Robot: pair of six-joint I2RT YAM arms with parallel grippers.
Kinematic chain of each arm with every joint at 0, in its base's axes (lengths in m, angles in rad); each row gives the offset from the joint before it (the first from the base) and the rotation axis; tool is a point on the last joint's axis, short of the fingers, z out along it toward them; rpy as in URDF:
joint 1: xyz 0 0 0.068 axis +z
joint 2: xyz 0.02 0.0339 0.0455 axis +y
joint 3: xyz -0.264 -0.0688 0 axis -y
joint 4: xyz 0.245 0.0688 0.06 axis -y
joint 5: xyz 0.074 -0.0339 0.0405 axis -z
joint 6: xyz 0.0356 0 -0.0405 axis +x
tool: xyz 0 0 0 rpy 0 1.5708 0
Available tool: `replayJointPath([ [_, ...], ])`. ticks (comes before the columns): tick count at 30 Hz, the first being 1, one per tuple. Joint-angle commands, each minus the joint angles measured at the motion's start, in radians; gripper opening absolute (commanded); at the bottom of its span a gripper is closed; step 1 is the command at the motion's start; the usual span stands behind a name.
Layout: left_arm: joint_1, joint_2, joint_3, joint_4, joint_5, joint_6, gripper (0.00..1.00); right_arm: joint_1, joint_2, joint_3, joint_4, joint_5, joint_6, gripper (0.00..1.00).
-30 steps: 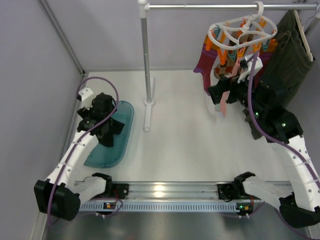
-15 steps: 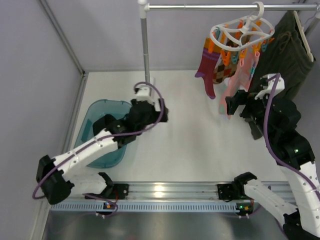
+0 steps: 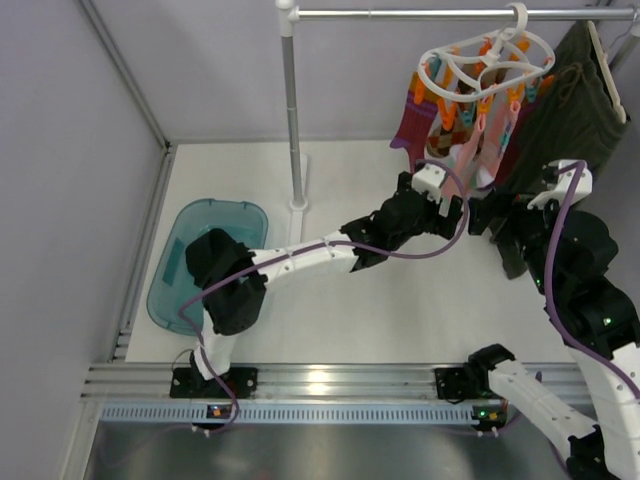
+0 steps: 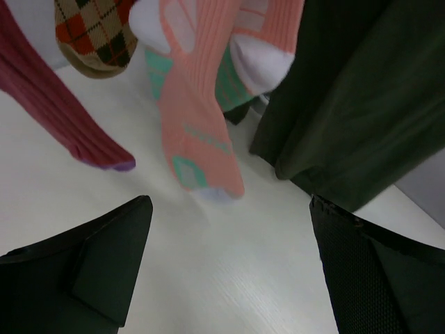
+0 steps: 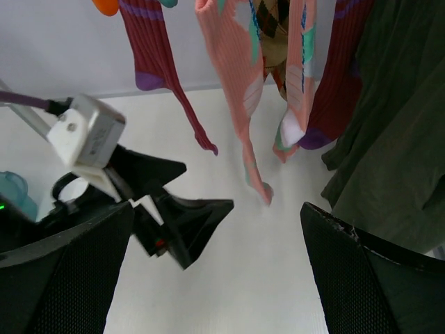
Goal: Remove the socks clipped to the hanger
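The white hanger (image 3: 485,55) hangs by its hook from the rail, with orange and teal pins. Several socks hang from it: maroon (image 3: 410,125), argyle (image 3: 450,120) and pink-and-white (image 3: 470,150). My left gripper (image 3: 452,215) is open and empty, low under the socks. In the left wrist view (image 4: 229,236) the pink sock (image 4: 198,118), maroon sock (image 4: 55,104) and argyle sock (image 4: 94,35) hang just ahead. My right gripper (image 3: 487,215) is open and empty beside it. The right wrist view (image 5: 215,271) shows a pink sock (image 5: 233,62) and a maroon sock (image 5: 156,49).
A dark olive garment (image 3: 575,100) hangs right of the hanger, close to my right arm; it also shows in the left wrist view (image 4: 348,104). A teal tub (image 3: 205,260) lies at the left. The rack's upright pole (image 3: 291,110) stands mid-table.
My left arm has swung from the teal tub across the table to under the hanger. My right gripper has drawn back to the right, away from the socks.
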Motion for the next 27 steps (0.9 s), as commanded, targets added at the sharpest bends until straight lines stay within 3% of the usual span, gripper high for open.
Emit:
replayJointPath([
  [1,0.001,0.132,0.158,0.076,-0.129,0.067,0.98,-0.019,-0.012,0.018,-0.024,0.002,0.021,1.00],
  [6,0.007,0.306,0.373,0.074,-0.148,0.124,0.98,-0.019,-0.021,-0.005,-0.002,-0.050,0.030,1.00],
  [7,0.009,0.352,0.399,0.073,-0.160,0.145,0.92,-0.019,-0.020,-0.008,0.001,-0.052,0.030,0.99],
  [10,0.010,0.368,0.412,0.074,-0.257,0.153,0.49,-0.018,-0.023,-0.011,0.013,-0.050,0.024,0.99],
  [12,0.010,0.323,0.334,0.077,-0.317,0.120,0.04,-0.019,-0.024,-0.005,0.019,-0.024,0.016,0.99],
  [13,0.010,0.300,0.309,0.079,-0.331,0.106,0.00,-0.019,-0.020,-0.002,0.028,-0.011,0.013,0.99],
  [19,0.010,0.147,0.118,0.096,-0.370,0.038,0.00,-0.019,0.078,0.094,0.059,0.002,-0.001,0.97],
  [27,-0.013,0.047,-0.004,0.094,-0.397,-0.005,0.00,-0.019,0.403,0.421,-0.008,-0.010,-0.034,0.81],
])
